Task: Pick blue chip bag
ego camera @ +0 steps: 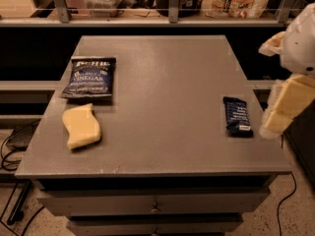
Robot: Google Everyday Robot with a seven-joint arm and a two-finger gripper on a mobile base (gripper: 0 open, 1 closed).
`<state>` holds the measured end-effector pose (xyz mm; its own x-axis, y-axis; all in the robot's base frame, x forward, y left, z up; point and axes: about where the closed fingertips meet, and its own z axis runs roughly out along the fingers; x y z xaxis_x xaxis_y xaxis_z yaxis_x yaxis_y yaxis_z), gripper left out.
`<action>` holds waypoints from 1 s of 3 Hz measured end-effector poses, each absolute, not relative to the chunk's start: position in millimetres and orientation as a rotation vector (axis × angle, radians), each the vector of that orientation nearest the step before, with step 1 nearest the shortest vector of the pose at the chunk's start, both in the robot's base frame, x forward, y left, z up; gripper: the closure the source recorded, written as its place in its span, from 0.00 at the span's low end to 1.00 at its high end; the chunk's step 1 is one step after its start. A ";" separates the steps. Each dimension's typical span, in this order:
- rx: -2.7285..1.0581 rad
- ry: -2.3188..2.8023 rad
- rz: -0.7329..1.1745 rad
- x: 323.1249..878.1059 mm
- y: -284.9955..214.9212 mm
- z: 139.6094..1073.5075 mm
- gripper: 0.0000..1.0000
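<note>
The blue chip bag [89, 77] lies flat on the far left part of a gray table [167, 73]. It is dark navy and crinkly, with white "VINEGAR" lettering and a white logo at its far end. Nothing touches it or lies on it.

Just nearer than the bag, also on the left side, lies a pale yellow sponge-like piece [81, 127] with a wavy outline. It sits close to the bag, with a thin strip of tabletop between them.

Below the near edge of the table is a drawer front with a small knob [155, 208]. Dark cables [10, 157] lie on the floor to the left.

On the right side of the table, well apart from the bag, lies a narrow dark blue snack-bar wrapper [237, 116], its long side running from near to far.

At the far right edge of the view, the robot's gripper [283, 113] hangs beside the table's right edge, near the wrapper and far from the bag. It looks pale yellow under a white arm [301, 38]. It is open, and it touches nothing on the table.
</note>
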<state>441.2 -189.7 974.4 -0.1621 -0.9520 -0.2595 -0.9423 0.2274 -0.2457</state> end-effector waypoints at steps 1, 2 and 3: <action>-1.775 2.026 0.074 449.6 -137.5 970.6 0.00; -1.745 1.900 0.139 466.8 -74.8 972.2 0.00; -1.745 1.900 0.139 466.8 -74.8 972.2 0.00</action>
<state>466.8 -74.8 972.2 -0.0053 -0.8897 -0.4566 -0.9467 0.1515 -0.2844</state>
